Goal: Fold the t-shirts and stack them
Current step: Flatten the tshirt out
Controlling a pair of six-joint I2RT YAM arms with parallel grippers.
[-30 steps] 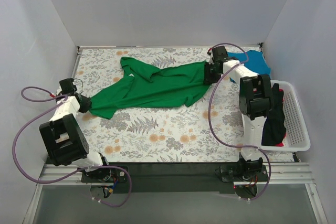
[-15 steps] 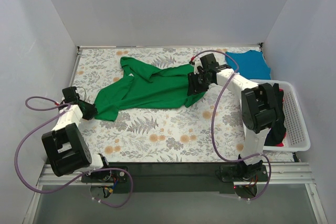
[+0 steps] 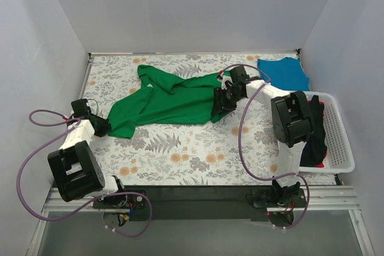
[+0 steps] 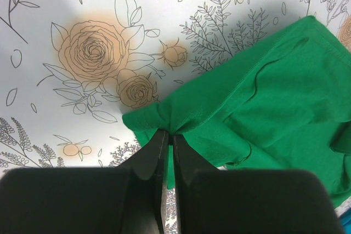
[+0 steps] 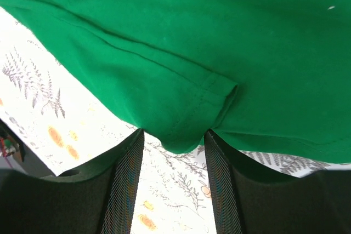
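Rightward stretch has gone: the right gripper (image 3: pixel 221 101) has come in from the upper right toward the middle, leaving the green shirt (image 3: pixel 171 97)'s right edge about where it was, so the cloth lies slacker across the table (image 3: pixel 180 154). The left gripper (image 4: pixel 170 134), at the left, is pinched tight on a bunched corner. The right one's jaws stand apart with a hem fold between them, not squeezed.

I judge this as spreading before the first fold. Next, the right needs a firm hold on a true corner.

A teal shirt (image 3: pixel 283 74) lies upper right. The basket (image 3: pixel 339 142) at right holds a black shirt (image 3: pixel 315 136). Neither blocks the work.
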